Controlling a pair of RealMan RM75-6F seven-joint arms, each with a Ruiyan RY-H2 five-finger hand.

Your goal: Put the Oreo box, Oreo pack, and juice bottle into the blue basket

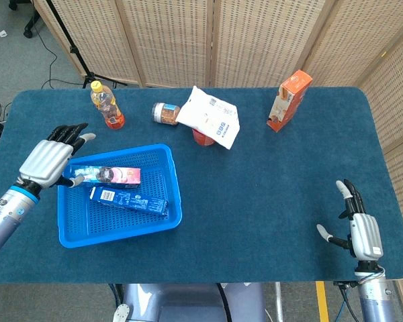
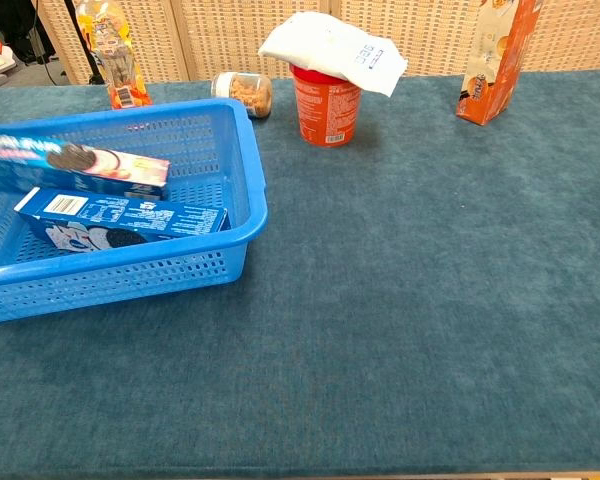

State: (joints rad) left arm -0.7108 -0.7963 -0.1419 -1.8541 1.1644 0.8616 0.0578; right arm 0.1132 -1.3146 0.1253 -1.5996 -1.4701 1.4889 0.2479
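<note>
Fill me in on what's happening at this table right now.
A two-armed robot is packing snacks into the blue basket. The Oreo box and Oreo pack lie inside it. The left hand hovers open beside the basket's left edge, holding nothing. The juice bottle stands upright on the table behind the basket, not yet packed. The right hand is open at the table's near right edge, away from everything.

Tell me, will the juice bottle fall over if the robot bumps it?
Probably, yes. The juice bottle stands upright, tall and narrow, so a nudge near its yellow cap could tip it. Its round body would then likely roll across the flat table.
</note>
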